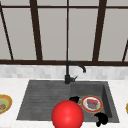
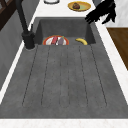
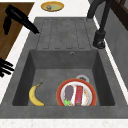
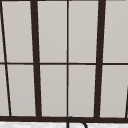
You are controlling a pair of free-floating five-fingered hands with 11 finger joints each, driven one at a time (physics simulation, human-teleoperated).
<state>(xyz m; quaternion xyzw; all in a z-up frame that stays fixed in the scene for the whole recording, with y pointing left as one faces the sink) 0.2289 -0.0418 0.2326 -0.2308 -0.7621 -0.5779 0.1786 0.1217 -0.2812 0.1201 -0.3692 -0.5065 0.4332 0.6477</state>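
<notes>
- Right hand [image 1: 101, 119] hangs over sink's front rim, near right corner; fingers look straight, holding nothing.
- Left hand [image 1: 74, 99] shows as a dark patch just left of the plate, mostly hidden behind a big red ball [image 1: 67, 115]; can't tell its fingers.
- Plate [image 3: 76, 94], red-rimmed w/ food on it, lies on basin [image 3: 63, 62] floor, right half; just behind and left of right hand, apart from it.
- Banana [image 3: 35, 94] lies in basin's front part, beside plate, not touching.
- Faucet [image 1: 71, 71] at back rim.
- Yellow dish [image 1: 4, 103] on counter, far left.
</notes>
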